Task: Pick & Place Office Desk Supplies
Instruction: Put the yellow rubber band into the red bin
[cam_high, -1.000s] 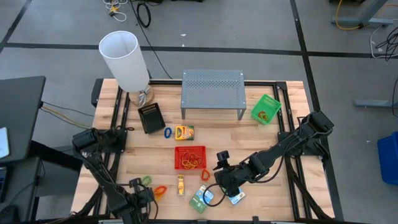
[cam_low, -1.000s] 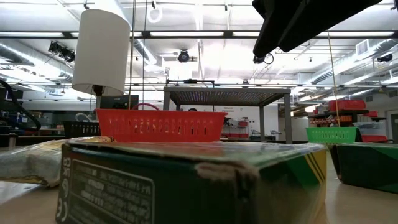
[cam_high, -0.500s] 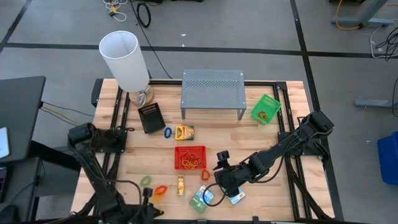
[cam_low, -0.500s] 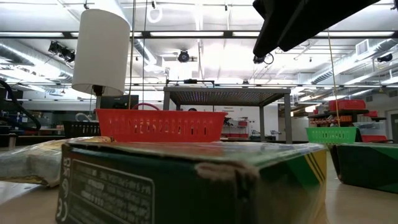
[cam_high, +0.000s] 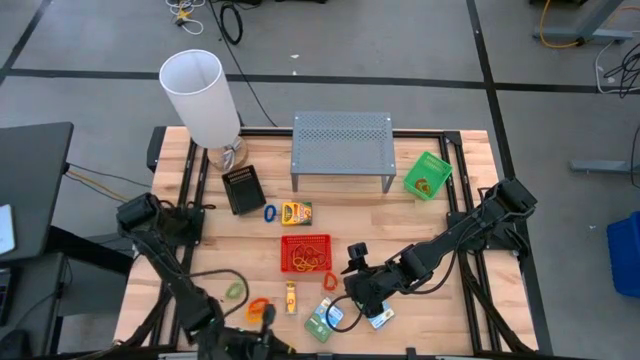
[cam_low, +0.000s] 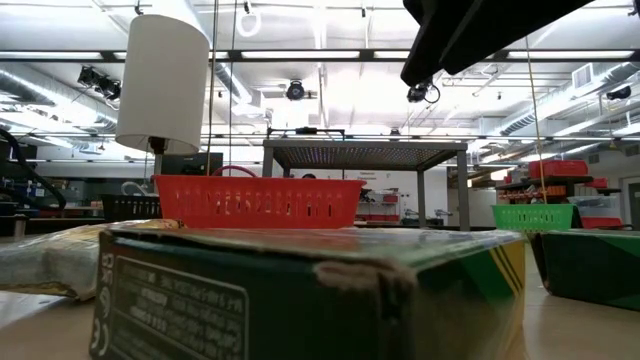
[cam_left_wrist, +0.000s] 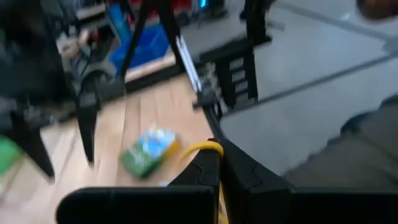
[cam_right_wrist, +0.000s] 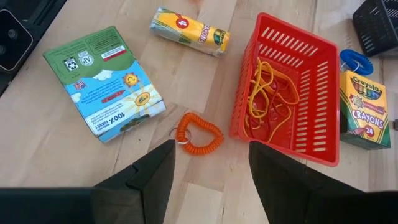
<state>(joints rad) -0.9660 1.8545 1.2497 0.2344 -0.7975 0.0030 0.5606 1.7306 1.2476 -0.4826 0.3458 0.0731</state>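
Fig.: bench (cam_high: 440, 235) seen from above, task = pick & place of desk supplies. R arm (cam_high: 440, 243) reaches in to the front-centre of the bench. R jaws stand half open and empty, hovering over an orange coil (cam_right_wrist: 198, 134) that lies just beside the red tray (cam_right_wrist: 311, 81); the coil sits between the two fingers, so this reads as a line-up for a grab, prob. with the tray as drop-off, since it already holds loose orange-yellow bands (cam_right_wrist: 270, 99). L arm (cam_high: 170, 265) is raised and moving at the front edge. L jaws are shut tight; a yellow strand (cam_left_wrist: 208, 147) shows at their tip, but I can't tell if it is pinched or merely behind. Other supplies lie spread flat and apart, presumably so each can be taken singly: crayon box (cam_right_wrist: 364, 118) just beyond the tray, blue band (cam_right_wrist: 354, 60) and black box (cam_right_wrist: 379, 18) past it, packet (cam_right_wrist: 106, 81) and yellow pack (cam_right_wrist: 189, 28) near the coil, green tray (cam_high: 428, 175) far right by the stand (cam_high: 341, 150), lamp (cam_high: 205, 95) at the back-left. Legible: "CRAYONS" and "24" on the box; "100%" on the packet, plus small badges too fine to read; print on the yellow pack is unclear.
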